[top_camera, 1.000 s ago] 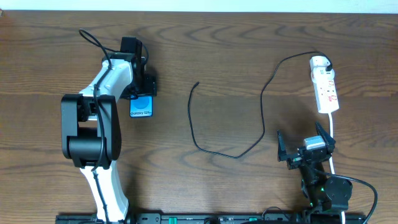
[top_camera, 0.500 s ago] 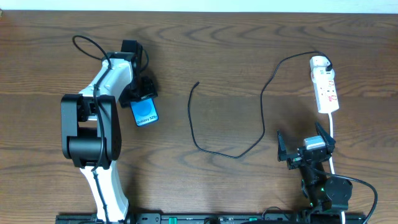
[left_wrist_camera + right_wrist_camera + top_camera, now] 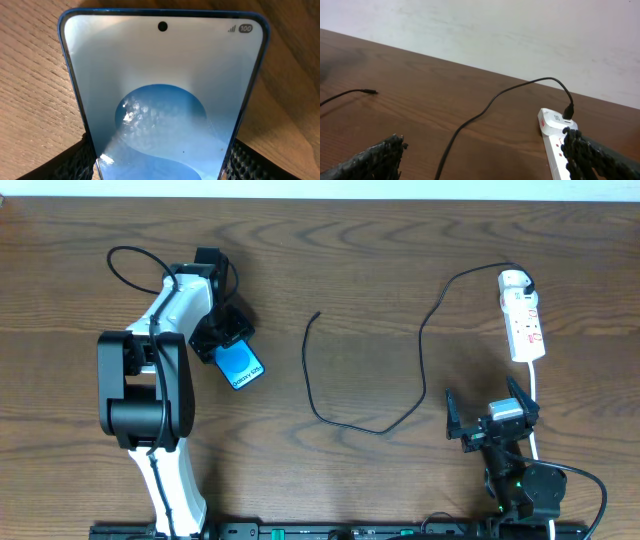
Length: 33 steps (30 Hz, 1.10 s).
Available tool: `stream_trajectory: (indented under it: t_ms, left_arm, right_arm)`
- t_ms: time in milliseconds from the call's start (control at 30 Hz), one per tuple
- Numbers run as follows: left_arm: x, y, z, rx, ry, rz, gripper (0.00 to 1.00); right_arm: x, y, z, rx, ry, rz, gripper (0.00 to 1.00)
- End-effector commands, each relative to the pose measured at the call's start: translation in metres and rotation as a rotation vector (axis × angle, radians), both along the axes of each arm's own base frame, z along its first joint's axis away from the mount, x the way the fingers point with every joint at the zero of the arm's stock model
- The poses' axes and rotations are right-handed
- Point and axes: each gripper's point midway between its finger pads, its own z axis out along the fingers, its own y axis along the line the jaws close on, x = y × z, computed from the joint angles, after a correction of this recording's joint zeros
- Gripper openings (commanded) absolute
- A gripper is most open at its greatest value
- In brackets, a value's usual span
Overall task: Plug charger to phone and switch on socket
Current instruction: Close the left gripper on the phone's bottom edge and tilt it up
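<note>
The phone (image 3: 240, 365) with a blue screen lies on the table at the left, turned at an angle. My left gripper (image 3: 222, 337) is shut on its upper end; in the left wrist view the phone (image 3: 162, 95) fills the frame between the fingers. The black charger cable (image 3: 372, 423) loops across the middle, its free plug tip (image 3: 316, 314) lying loose; the tip also shows in the right wrist view (image 3: 371, 91). The cable's other end sits in the white socket strip (image 3: 522, 320), also seen in the right wrist view (image 3: 555, 137). My right gripper (image 3: 492, 412) is open and empty below the strip.
The strip's white cord (image 3: 534, 395) runs down past my right gripper toward the table's front edge. A pale wall (image 3: 495, 30) lies beyond the table's far edge.
My left gripper has turned the phone counter-clockwise and shifted its free end to the right and down. The right arm and the cable have not moved.
</note>
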Motion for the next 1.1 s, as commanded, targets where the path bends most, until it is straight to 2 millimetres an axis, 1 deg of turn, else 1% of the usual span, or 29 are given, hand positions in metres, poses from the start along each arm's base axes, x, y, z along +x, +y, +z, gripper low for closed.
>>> stream_trajectory:
  t_ms: [0,133,333,367,400,633,800,900,1067]
  left_arm:
    - [-0.014,-0.001,-0.017,-0.009,0.074,0.020,0.85]
    - [-0.017,-0.001,-0.020,-0.008,0.082,0.020,0.90]
    - [-0.027,0.000,-0.033,-0.007,0.095,0.021,0.91]
    - [-0.029,0.000,-0.035,-0.007,0.096,0.021,0.92]
    - [-0.030,0.000,-0.036,-0.007,0.096,0.022,0.96]
    - [-0.030,0.000,-0.037,0.003,0.095,0.038,0.98]
    - [-0.029,-0.004,-0.037,0.018,0.088,0.027,0.98]
    - [-0.027,-0.008,-0.038,0.018,0.079,0.016,0.97]
    - [-0.026,-0.009,-0.038,0.017,0.074,0.015,0.84]
  right_arm:
    - [-0.001,0.004,0.000,0.012,0.002,0.018,0.99]
    - [-0.001,0.004,0.000,0.012,0.002,0.018,0.99]
    - [-0.001,0.004,0.000,0.012,0.002,0.018,0.99]
    - [-0.001,0.004,0.000,0.012,0.002,0.018,0.99]
    - [-0.001,0.004,0.000,0.012,0.002,0.018,0.99]
    - [-0.001,0.004,0.000,0.012,0.002,0.018,0.99]
    - [-0.001,0.004,0.000,0.012,0.002,0.018,0.99]
    - [-0.001,0.004,0.000,0.012,0.002,0.018,0.99]
    - [-0.001,0.004,0.000,0.012,0.002,0.018,0.99]
